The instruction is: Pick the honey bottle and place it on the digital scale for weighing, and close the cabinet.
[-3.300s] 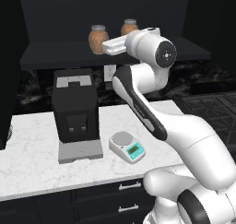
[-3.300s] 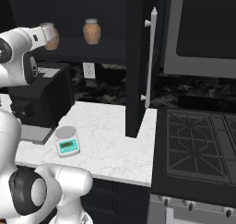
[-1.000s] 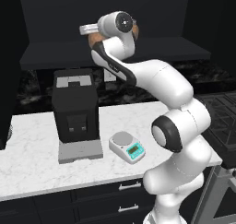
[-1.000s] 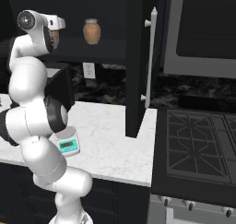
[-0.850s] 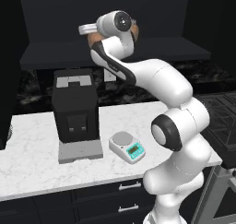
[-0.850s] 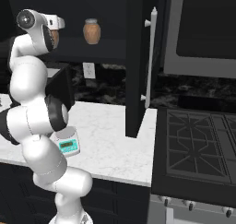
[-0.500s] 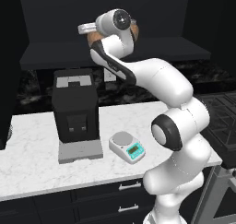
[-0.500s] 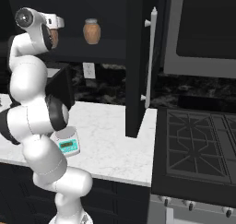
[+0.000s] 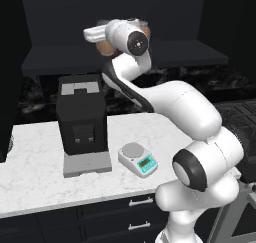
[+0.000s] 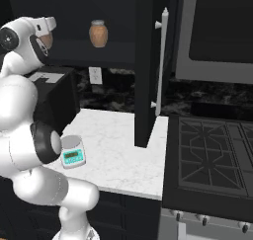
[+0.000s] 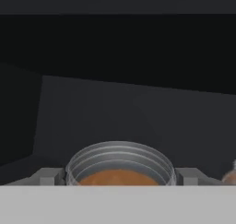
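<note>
Gripper [image 11: 119,179] first: your one two-finger tool reaches into the upper left of the left base view, up at the shelf [image 9: 175,59] inside the cabinet [image 10: 146,61]. In the hand view its two grey fingertips [image 11: 48,177] sit at the lower left and lower right. The ribbed glass rim of the honey bottle [image 11: 119,163] fills the space between them. Both tips look flush against the jar's sides, so the jaws are spread wide yet closed on it. You cannot tell from these views whether the jar's base touches the shelf.

You have two amber jars to count. One is the honey bottle in the grip. The other is a second jar [image 10: 98,33] standing free on the same shelf, in the upper middle of the right base view, and a sliver of it shows at the lower right edge of the hand view.

One digital scale [image 9: 137,158] lies on the white marble counter [image 9: 30,162], low and centre in the left base view, its round platter bare. One black coffee machine [image 9: 80,119] stands just left of it, apart from it.

One cabinet door stands open edge-on in the middle of the right base view, with one long silver handle [image 10: 162,61]. You can count two short drawer handles [image 9: 140,202] below the counter.
</note>
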Controlling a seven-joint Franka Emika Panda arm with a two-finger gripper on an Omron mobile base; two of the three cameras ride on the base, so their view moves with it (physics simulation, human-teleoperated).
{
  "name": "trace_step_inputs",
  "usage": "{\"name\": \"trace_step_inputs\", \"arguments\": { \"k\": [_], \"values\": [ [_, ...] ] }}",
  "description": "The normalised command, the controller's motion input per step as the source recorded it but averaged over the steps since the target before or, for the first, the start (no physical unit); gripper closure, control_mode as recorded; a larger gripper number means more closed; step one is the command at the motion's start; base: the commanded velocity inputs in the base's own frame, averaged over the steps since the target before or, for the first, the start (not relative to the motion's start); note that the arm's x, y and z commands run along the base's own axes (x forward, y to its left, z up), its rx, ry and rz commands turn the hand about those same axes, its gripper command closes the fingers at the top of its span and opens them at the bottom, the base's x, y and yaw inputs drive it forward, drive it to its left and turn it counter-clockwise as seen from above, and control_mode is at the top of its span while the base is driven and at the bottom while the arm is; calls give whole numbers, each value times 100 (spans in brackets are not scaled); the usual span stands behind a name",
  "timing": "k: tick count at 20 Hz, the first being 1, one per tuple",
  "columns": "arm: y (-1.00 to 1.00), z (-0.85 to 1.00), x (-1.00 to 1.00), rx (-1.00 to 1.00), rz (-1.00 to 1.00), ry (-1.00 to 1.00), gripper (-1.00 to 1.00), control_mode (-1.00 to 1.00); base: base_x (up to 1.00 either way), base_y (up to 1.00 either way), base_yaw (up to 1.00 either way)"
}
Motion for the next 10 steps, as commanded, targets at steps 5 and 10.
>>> {"name": "trace_step_inputs", "arguments": {
  "k": [5,10],
  "values": [
    [6,13,-98,0,6,-22,100,-100,0,0,0],
    [-4,51,-100,0,0,0,100,-100,0,0,0]
  ]
}}
